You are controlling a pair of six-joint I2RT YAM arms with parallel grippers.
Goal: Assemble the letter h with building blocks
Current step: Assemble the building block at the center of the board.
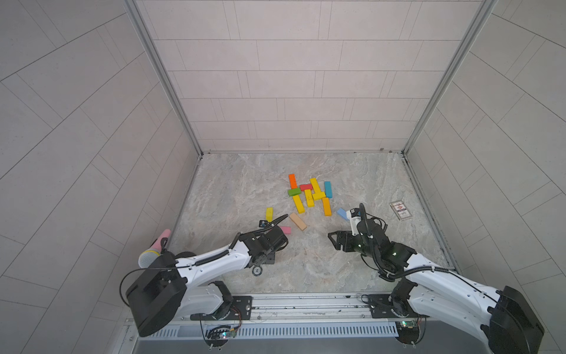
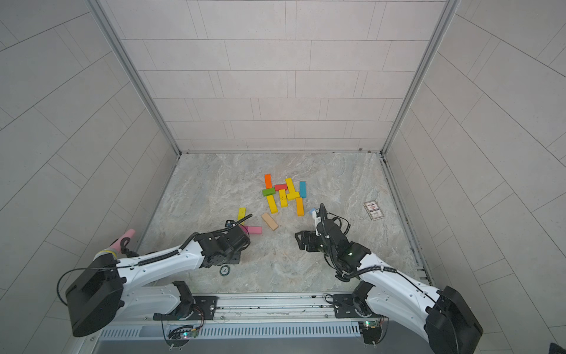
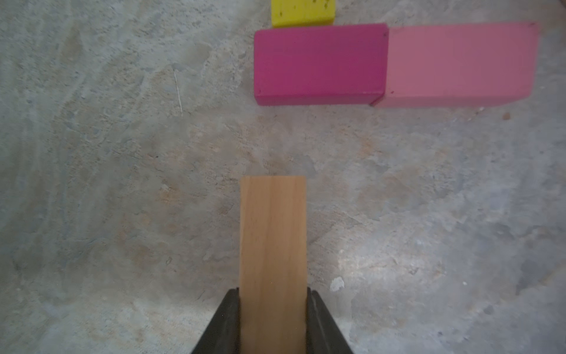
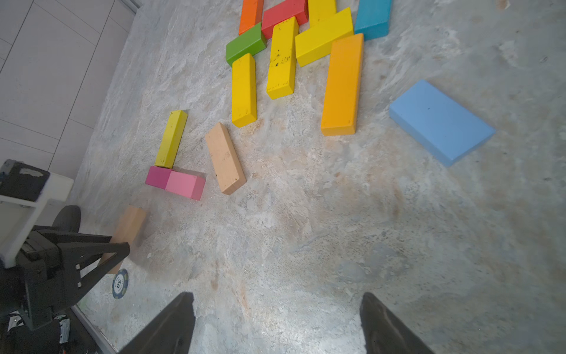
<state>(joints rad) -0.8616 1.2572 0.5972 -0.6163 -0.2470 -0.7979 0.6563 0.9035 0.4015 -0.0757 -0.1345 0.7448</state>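
Your left gripper point(image 3: 272, 294) is clamping its fingers on a plain wood bar point(image 3: 272, 233), pointing it toward the magenta block point(image 3: 320, 64) and pink block point(image 3: 459, 64), which are lying end to end. Your right gripper point(image 4: 277, 306) is hovering with fingers spread and empty. The light blue block point(image 4: 441, 121) is lying just ahead, and the cluster of building blocks point(image 1: 309, 197) is sitting mid-table, farther back.

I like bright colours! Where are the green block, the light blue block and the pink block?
green block point(image 4: 245, 41), right wrist view, middle of its top face.
light blue block point(image 4: 441, 119), right wrist view, middle of its top face.
pink block point(image 3: 459, 59), left wrist view, middle of its top face.
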